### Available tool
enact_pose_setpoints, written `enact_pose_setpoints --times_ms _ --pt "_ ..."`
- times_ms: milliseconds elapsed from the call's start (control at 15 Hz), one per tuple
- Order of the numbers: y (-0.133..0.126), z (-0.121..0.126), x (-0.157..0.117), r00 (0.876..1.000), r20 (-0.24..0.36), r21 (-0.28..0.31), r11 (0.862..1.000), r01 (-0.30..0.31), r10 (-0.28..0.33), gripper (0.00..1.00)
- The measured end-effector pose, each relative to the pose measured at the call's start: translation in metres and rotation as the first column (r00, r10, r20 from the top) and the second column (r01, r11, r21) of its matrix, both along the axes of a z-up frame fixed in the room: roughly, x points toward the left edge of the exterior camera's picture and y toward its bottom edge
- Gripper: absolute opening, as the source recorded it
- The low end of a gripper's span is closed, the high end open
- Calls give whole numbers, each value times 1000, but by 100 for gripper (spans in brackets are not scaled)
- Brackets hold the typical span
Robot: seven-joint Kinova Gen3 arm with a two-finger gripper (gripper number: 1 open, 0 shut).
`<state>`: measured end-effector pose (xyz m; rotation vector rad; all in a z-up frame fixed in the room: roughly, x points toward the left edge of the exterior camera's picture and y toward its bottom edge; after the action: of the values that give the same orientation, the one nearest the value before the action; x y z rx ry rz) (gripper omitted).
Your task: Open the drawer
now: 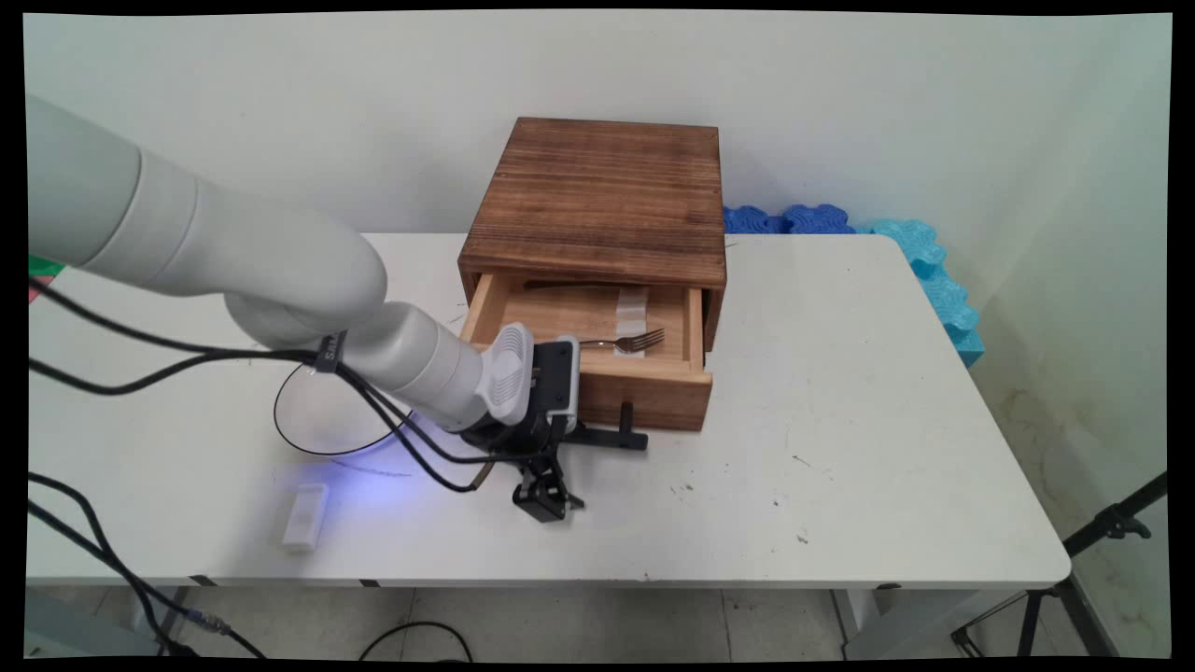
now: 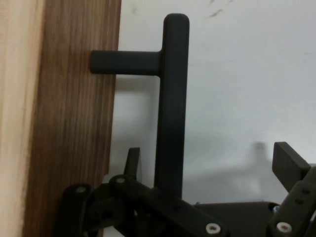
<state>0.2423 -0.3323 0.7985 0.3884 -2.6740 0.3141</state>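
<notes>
A dark wooden box (image 1: 597, 196) stands at the back of the white table (image 1: 840, 420), its drawer (image 1: 644, 392) pulled open. Inside the drawer lie a metal fork (image 1: 635, 342) and a white strip (image 1: 632, 313). A black T-shaped handle (image 1: 611, 437) juts from the drawer front. My gripper (image 1: 546, 490) hangs just in front of the drawer's left part, pointing down at the table. In the hand view the handle bar (image 2: 170, 113) runs between the spread fingers, close to the left finger (image 2: 133, 163) and far from the right one (image 2: 291, 165). The gripper (image 2: 212, 165) is open and holds nothing.
A small white block (image 1: 304, 516) lies near the table's front left edge. Black cables (image 1: 308, 439) loop under the arm onto the table. Blue foam pieces (image 1: 934, 271) sit behind the table's far right corner. A black tripod leg (image 1: 1102, 532) stands right of the table.
</notes>
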Motion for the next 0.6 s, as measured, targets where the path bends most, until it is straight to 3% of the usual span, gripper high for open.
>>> enact_pose_setpoints --times_ms 600 --pt "40 1 -6 1000 -9 27 1000 4 -4 100"
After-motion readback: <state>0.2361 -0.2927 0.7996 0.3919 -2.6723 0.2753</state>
